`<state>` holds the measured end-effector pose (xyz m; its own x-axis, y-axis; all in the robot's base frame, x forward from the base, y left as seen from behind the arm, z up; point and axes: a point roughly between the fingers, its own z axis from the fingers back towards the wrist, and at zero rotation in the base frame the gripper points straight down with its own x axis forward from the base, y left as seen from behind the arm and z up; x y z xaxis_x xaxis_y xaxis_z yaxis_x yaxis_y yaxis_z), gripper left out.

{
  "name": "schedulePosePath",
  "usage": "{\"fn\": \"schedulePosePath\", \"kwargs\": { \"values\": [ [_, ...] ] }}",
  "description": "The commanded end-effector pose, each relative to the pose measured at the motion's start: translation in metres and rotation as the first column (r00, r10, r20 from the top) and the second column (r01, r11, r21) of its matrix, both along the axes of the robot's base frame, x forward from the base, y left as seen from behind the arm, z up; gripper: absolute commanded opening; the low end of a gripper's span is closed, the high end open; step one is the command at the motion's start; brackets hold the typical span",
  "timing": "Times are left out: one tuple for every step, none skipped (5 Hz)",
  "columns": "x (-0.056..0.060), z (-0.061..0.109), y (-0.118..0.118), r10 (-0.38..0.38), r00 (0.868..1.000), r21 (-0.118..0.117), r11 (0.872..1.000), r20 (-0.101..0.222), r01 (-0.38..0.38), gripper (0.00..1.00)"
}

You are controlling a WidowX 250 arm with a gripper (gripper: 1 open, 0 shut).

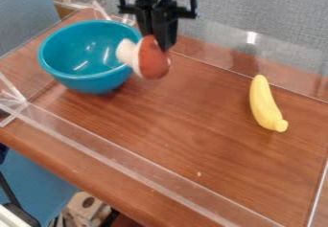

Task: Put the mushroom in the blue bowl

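My gripper (155, 43) hangs from the black arm at the top middle, pointing down and shut on the mushroom (146, 57). The mushroom lies sideways in the grip, its reddish-brown cap to the right and its cream stem to the left. It is lifted off the table and hovers just beside the right rim of the blue bowl (80, 58). The teal bowl stands on the wooden table at the left, with nothing showing inside it.
A yellow banana (267, 103) lies on the table at the right. Clear plastic walls (153, 159) border the wooden table (179, 125) along the front and sides. A dark cable runs down the arm.
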<state>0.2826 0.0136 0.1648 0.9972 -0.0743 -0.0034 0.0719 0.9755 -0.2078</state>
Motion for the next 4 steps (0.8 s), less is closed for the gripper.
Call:
{"fn": "schedulePosePath", "kwargs": {
  "values": [
    [0.000, 0.021, -0.003, -0.026, 0.997, -0.003, 1.000, 0.078, 0.026, 0.00],
    [-0.003, 0.021, -0.006, -0.034, 0.996, -0.014, 0.999, 0.087, 0.035, 0.00],
    [-0.005, 0.019, -0.013, -0.001, 0.995, -0.024, 1.000, 0.096, 0.003, 0.00],
    [-0.007, 0.018, -0.020, 0.031, 0.994, -0.035, 0.999, 0.103, -0.027, 0.00]
  ]
}}
